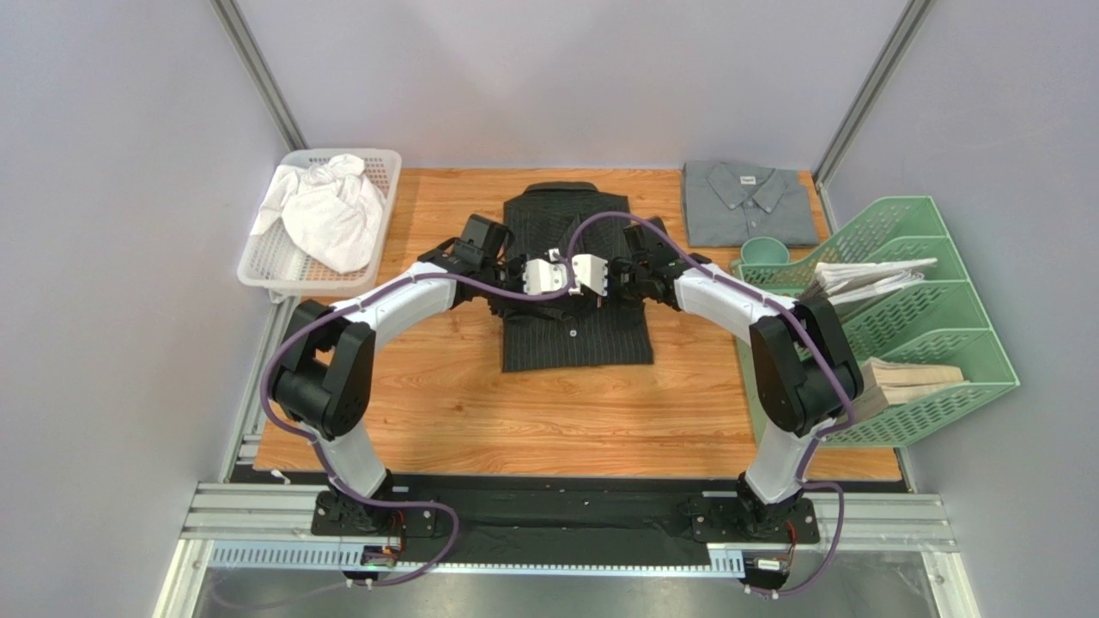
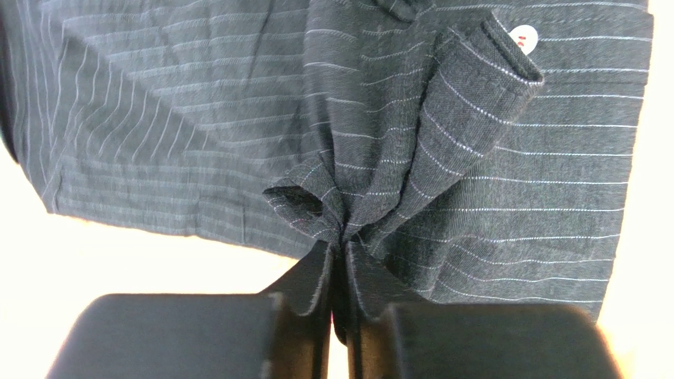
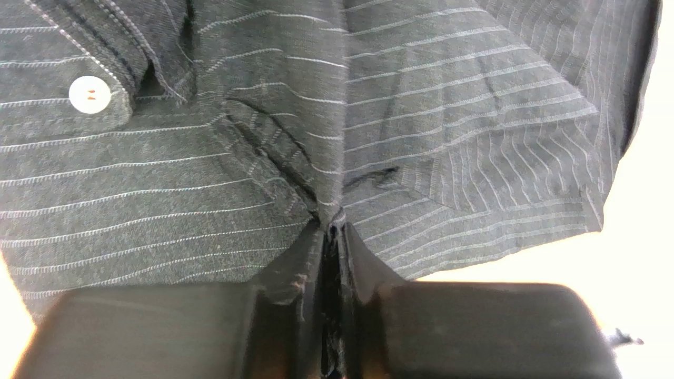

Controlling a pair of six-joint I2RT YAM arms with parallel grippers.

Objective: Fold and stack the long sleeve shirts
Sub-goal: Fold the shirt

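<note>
Top external view gives me the wooden table (image 1: pixel 426 412) with the black pinstriped shirt (image 1: pixel 574 332) lying flat in the middle of it, collar toward the far edge and hem toward the arms. Both arms reach in over the shirt's middle, and the left gripper (image 1: pixel 539 274) and right gripper (image 1: pixel 591 273) sit just beside each other above the cloth. From the left wrist camera I see the dark fingers (image 2: pixel 182 335) pressed almost together, with a gathered bunch of striped fabric pinched in the narrow slit between them; folds fan out from that point, and a cuff with a white button (image 2: pixel 523 37) stands up at the upper right. From the right wrist camera I see much the same: its fingers (image 3: pixel 490 332) nearly closed, a ridge of the same fabric drawn down into the gap and nipped there, and a white button on a strip of the cloth at the upper left. The grey shirt (image 1: pixel 751 200) lies folded at the far right corner of the table, collar up with a small label, well apart from the black one. A white basket (image 1: pixel 290 264) with a crumpled white cloth (image 1: pixel 329 213) sits at the far left corner. Green file trays (image 1: pixel 929 322) holding papers stand along the right side, a green cup (image 1: pixel 764 251) next to them just beside the grey shirt.
</note>
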